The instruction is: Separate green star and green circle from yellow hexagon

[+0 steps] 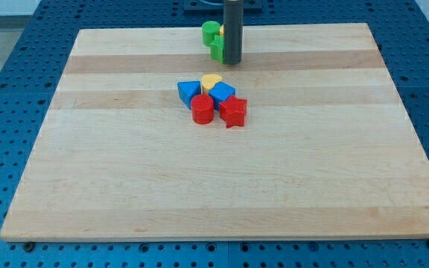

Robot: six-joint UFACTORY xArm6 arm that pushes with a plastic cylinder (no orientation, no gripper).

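The green circle (210,30) lies near the view's top edge of the wooden board (125,179). The green star (217,50) lies just below it, touching or nearly touching it. A sliver of the yellow hexagon (221,32) shows to the right of the green circle, mostly hidden behind the rod. My tip (232,62) rests on the board right beside the green star, on its right side, and just below the yellow hexagon.
A cluster sits below the tip near the board's middle top: a blue triangle (188,91), a yellow heart (211,80), a blue cube (223,93), a red cylinder (202,109) and a red star (234,112).
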